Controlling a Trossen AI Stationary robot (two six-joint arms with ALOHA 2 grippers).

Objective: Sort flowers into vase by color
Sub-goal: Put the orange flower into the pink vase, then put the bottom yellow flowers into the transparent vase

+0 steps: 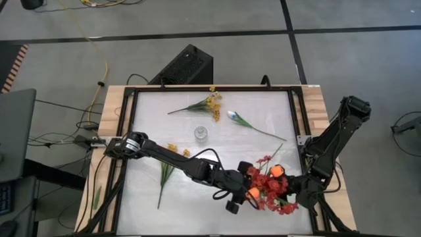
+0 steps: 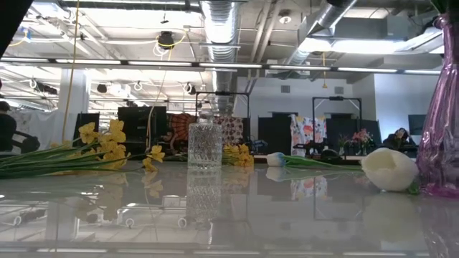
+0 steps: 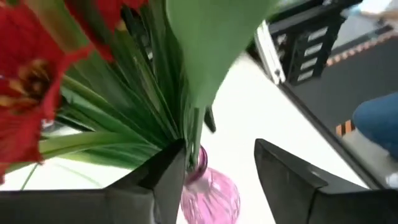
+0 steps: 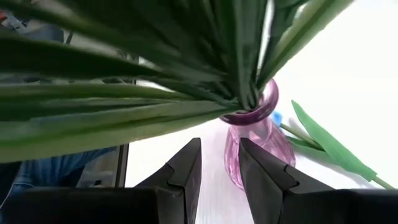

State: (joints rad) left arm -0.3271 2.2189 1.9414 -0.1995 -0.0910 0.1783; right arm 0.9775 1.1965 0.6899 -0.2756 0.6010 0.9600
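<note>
A purple glass vase (image 3: 208, 193) (image 2: 439, 107) stands near the table's near right corner. It holds red blossom sprays (image 1: 273, 191) and orange tulip buds (image 1: 277, 170). My left gripper (image 3: 217, 177) is open, with its fingers on either side of the vase's neck. My right gripper (image 4: 219, 165) stays on the vase's right, open by a narrow gap, with nothing between its fingers. Lying flat on the table are two yellow sprays (image 1: 209, 103) (image 1: 168, 166), a white tulip (image 1: 247, 122) and another white bud (image 2: 390, 169) beside the vase. My left gripper has one finger (image 3: 163, 174) right beside the green stems at the vase's mouth (image 3: 196, 155). Whether it touches them I cannot tell. The other finger stands clear.
A small clear cut-glass vase (image 1: 200, 133) (image 2: 204, 146) stands upright mid-table. The black table frame (image 1: 299, 118) runs along the right edge, close to my right arm. A person's blue trouser leg shows beyond the table.
</note>
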